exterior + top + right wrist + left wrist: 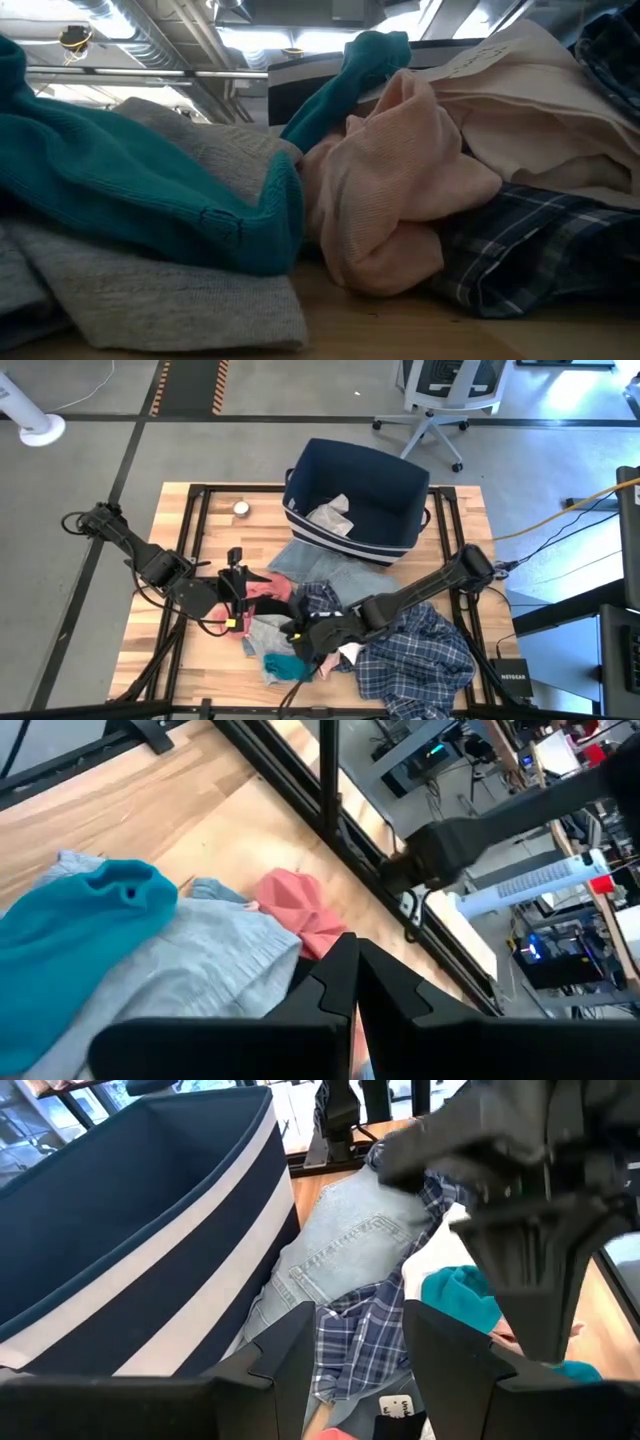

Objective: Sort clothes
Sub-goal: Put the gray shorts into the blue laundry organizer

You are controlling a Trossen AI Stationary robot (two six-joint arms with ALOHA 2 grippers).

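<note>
- Nearest the table's front edge, the teal piece (281,663) lies on the grey piece (262,632) — both loose, neither held.
- The right gripper (303,643) moves high over the heap beside them with its fingers pressed together and nothing visibly between them; it must open before it descends on any garment.
- The plaid shirt (415,650) spreads under the right arm — judged too large for a one-point lift without dragging its neighbours.
- The left gripper (238,598) hovers well above the clothes, fingers apart, no cloth seen pinched; close on one layer only.
- Beyond, the denim (310,560) lies flat against the navy bin (395,485).
- The bin holds a pale garment (332,515); lift clear of its rim before releasing.
</note>
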